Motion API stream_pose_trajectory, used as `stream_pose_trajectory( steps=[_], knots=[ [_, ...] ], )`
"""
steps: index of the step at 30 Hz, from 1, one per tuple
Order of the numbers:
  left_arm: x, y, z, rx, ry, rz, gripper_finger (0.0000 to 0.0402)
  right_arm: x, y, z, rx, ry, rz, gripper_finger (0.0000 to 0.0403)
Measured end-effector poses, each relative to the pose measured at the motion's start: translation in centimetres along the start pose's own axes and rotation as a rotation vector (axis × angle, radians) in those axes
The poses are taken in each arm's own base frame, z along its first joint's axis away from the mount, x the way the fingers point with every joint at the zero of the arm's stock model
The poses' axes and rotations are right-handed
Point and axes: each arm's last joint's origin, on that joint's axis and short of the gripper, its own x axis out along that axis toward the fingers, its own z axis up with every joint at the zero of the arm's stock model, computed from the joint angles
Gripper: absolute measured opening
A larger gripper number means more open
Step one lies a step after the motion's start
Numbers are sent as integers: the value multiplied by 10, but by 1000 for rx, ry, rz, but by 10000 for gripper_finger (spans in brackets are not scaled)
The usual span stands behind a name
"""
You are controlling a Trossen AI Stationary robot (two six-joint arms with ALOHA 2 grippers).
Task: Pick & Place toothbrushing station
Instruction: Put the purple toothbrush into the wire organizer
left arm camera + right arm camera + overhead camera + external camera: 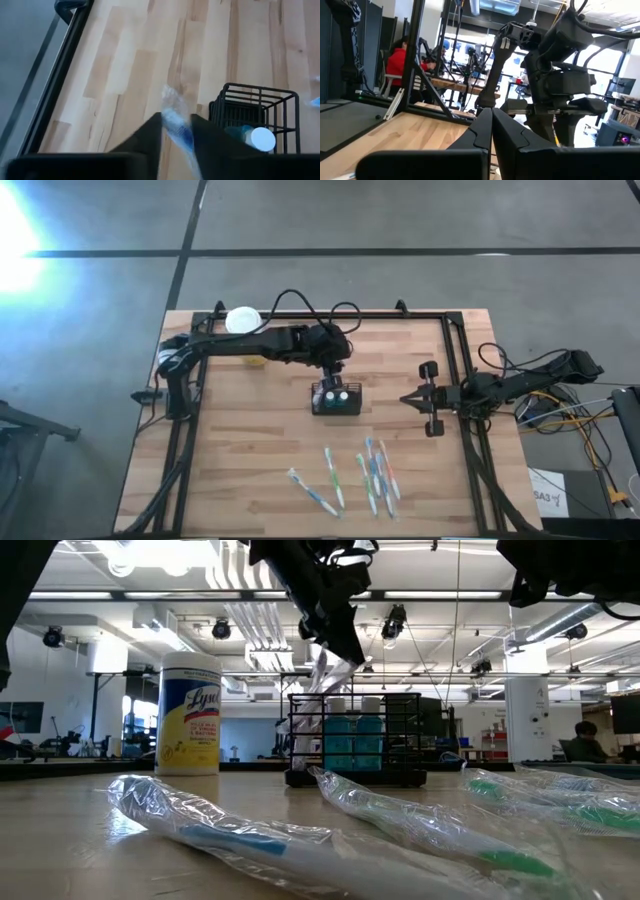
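The toothbrushing station (335, 400) is a small black wire holder standing mid-table, with white-capped blue items inside; it also shows in the low view (355, 735) and the left wrist view (255, 112). My left gripper (335, 370) hangs just above its far-left side, shut on a toothbrush in clear wrap (175, 117). My right gripper (405, 398) waits shut and empty, to the right of the holder. My left gripper pinches the wrapped toothbrush (322, 670) between its two fingers (150, 132), which come from above, slanting down. The brush sticks out past the fingertips, tilted, its free end (167, 92) clear of the table and below the holder's top edge in the low view.
Several wrapped toothbrushes (355, 470) lie loose on the near part of the table, large in the low view (300, 840). A white-lidded yellow wipes canister (190, 712) stands at the far left (243, 320). A black frame rail (455, 360) edges the table.
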Motion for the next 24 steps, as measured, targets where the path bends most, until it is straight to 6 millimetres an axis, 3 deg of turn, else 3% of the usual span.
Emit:
stream_pose_trajectory(
  steps=[3,5,24],
  knots=[
    [-1,0,1,-3,-14,-7,33,0,0,0,0,0,0,8],
    [-1,0,2,-6,-20,-9,15,0,0,0,0,0,0,8],
    [-4,-12,11,-51,-105,0,13,0,0,0,0,0,0,8]
  ],
)
